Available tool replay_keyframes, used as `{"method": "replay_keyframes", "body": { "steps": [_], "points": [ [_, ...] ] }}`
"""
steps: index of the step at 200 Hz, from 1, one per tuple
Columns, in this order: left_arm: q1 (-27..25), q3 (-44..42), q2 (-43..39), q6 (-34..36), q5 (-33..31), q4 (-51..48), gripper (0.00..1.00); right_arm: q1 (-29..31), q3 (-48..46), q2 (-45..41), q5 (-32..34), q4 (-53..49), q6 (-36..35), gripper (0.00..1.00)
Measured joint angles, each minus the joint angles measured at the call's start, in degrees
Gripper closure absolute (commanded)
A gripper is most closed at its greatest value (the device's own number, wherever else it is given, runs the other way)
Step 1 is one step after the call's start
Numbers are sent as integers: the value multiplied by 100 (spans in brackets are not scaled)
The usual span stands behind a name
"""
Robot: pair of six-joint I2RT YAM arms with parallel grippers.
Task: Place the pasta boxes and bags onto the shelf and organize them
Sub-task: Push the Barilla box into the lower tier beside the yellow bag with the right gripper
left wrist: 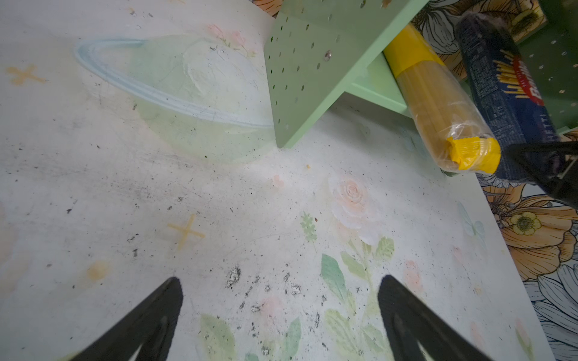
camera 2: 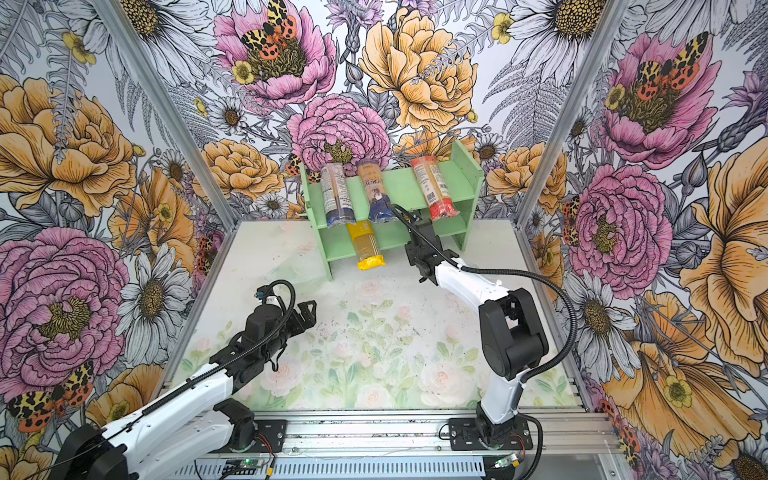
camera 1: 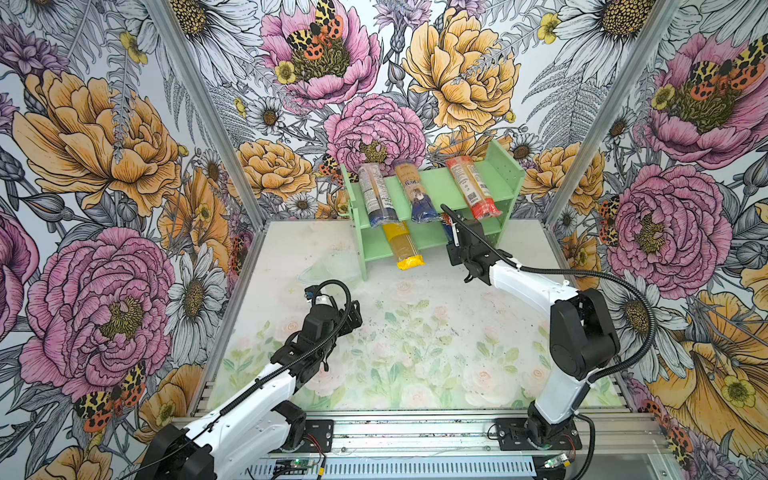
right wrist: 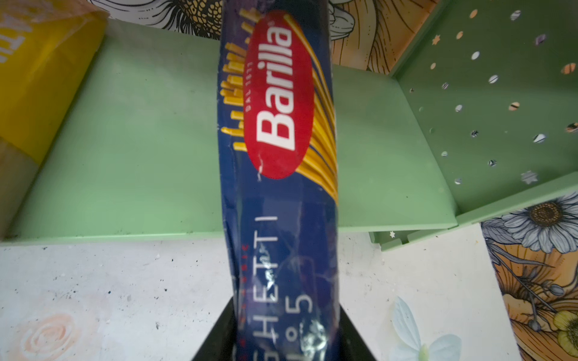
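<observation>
Barilla box (right wrist: 275, 203) in R jaws, end over shelf (right wrist: 125, 140), L jaws wide

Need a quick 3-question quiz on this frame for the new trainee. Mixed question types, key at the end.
1. True or false: the left gripper holds a pack.
2. The right gripper is shut on: A) a jar B) the Barilla box C) nothing.
3. How many packs lie on the top tier of the shelf?

Key
1. False: its jaws are open over bare table.
2. B
3. Three: two blue-ended bags and one red-ended bag.
</observation>
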Motion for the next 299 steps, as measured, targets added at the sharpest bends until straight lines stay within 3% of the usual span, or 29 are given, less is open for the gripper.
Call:
{"method": "replay_keyframes", "body": {
  "steps": [98, 168, 299],
  "points": [
    [33, -2, 0, 0, 0, 0, 1, 0, 68, 151, 26, 59, 22, 100],
    [59, -2, 0, 0, 4, 0, 1, 0, 68, 151, 72, 63, 22, 75],
    [59, -7, -37, 0, 4, -2, 1, 0, 68, 247, 203, 240, 42, 54]
  ]
}}
